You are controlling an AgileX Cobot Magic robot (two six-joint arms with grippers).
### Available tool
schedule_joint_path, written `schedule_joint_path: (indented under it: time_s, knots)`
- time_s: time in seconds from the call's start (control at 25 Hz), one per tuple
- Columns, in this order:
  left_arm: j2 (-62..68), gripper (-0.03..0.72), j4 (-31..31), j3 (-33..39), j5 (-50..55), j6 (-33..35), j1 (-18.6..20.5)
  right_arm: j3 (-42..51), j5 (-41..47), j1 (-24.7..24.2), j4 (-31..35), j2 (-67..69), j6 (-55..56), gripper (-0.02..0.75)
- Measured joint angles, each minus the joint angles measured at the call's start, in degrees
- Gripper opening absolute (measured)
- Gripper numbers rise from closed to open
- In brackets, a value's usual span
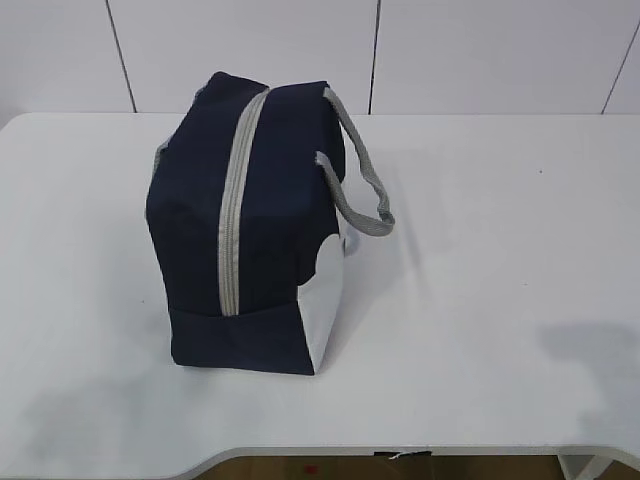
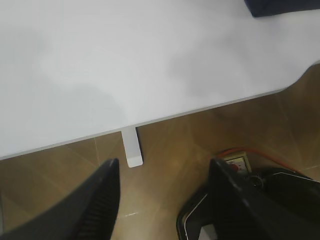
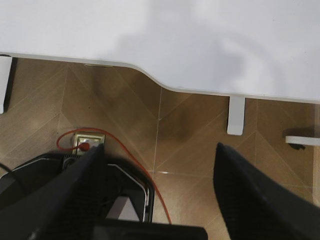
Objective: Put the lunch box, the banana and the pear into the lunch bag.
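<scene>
Navy-blue lunch bag (image 1: 255, 225) left of centre on white counter (image 1: 500, 300), grey zipper (image 1: 235, 200) closed, grey handle (image 1: 365, 180) drooping right, left hand (image 2: 162, 200) part open and right hand (image 3: 160, 200) open, both empty, over brown floor (image 3: 190, 125) at frame bottom.

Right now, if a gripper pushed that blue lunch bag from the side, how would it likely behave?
The lunch bag looks like soft fabric with sagging, creased sides, so it would probably dent before sliding. It stands tall on a narrow base, so a high push may tip it. Its grey handle droops, likely floppy.
</scene>
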Motion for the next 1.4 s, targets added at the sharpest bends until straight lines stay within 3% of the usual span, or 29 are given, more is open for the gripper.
schedule_joint_path:
  time_s: [0.24,1.16,1.4]
  knots:
    - [-0.78,0.425,0.00,1.88,-3.81,0.00,0.00,3.32,-5.57,0.00,-0.63,-4.03,0.00,0.538]
    - [-1.97,0.425,-1.21,2.00,-4.17,0.00,0.11,3.41,-5.78,0.00,-0.72,-5.69,0.13,0.538]
    - [-7.66,0.425,-1.78,2.00,-4.17,0.00,5.09,3.41,-5.66,0.00,-0.94,-14.25,0.13,0.537]
